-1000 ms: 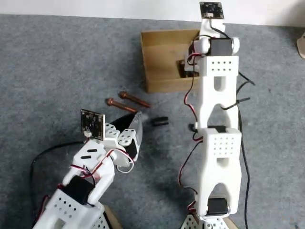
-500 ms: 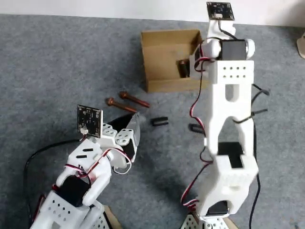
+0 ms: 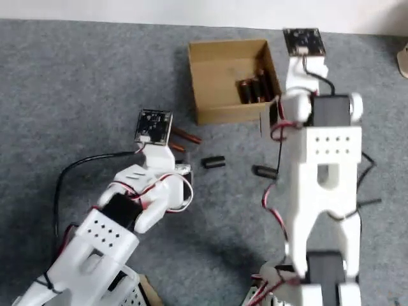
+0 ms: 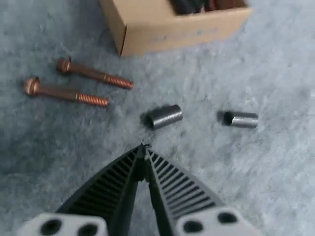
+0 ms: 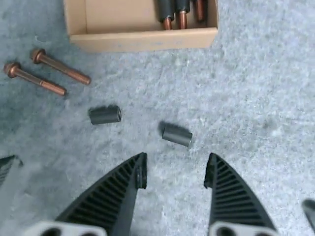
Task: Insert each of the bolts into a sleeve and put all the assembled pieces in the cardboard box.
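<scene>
On the left of the grey surface (image 3: 95,76), the left claw (image 4: 144,148) is closed with nothing between its fingers. Its tips point down at the surface just on the near side of the left sleeve (image 4: 165,116), apart from it. Left of that sleeve and farther off, two copper-coloured bolts (image 4: 93,73) lie loose side by side, roughly parallel, heads to the left, not touching each other. The right sleeve (image 4: 239,119) lies on its side to the right of the first, apart from it. Both sleeves are dark, short and empty. At the far side stands the cardboard box (image 3: 226,115), open on top, just beyond the bolts and sleeves. In its right part a few assembled pieces (image 3: 255,88) lie close together. The right claw (image 5: 174,170) is open and empty, hanging above the surface on the near side of the right sleeve.
</scene>
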Controlling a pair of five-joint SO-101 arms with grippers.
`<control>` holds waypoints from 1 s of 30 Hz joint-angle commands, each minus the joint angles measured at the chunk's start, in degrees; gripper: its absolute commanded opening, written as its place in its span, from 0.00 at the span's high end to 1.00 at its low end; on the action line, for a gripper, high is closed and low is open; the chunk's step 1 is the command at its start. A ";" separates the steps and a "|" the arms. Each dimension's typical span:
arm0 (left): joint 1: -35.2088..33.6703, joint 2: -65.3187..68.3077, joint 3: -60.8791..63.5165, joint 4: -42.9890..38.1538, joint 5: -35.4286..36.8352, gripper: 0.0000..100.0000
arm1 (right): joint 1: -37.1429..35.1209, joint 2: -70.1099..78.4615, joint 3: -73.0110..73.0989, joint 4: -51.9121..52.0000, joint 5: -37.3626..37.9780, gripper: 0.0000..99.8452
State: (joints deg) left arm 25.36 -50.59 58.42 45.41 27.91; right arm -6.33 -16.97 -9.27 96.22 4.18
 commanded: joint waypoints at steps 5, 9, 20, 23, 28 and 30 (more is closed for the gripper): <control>-1.63 -1.10 -3.38 0.18 2.46 0.99 | 0.22 -19.03 22.81 -10.86 3.25 0.82; -5.76 -1.36 -4.53 0.26 2.37 0.99 | 0.22 -26.07 33.45 -15.25 5.01 0.82; -12.09 -1.01 -8.22 3.78 -0.97 0.99 | -1.19 -40.31 50.07 -20.88 4.75 0.82; -12.44 -1.45 -8.75 4.92 -2.55 0.99 | -3.12 -44.26 53.05 -21.05 4.75 0.82; -14.11 -1.54 -5.85 4.22 -19.78 0.99 | -3.65 -48.04 53.93 -21.05 5.19 0.82; -14.46 -1.54 -3.30 1.49 -23.56 0.99 | -3.65 -48.13 53.93 -21.05 5.19 0.82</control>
State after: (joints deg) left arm 12.00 -50.51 53.93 49.80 11.03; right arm -9.23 -63.82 44.88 76.35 8.48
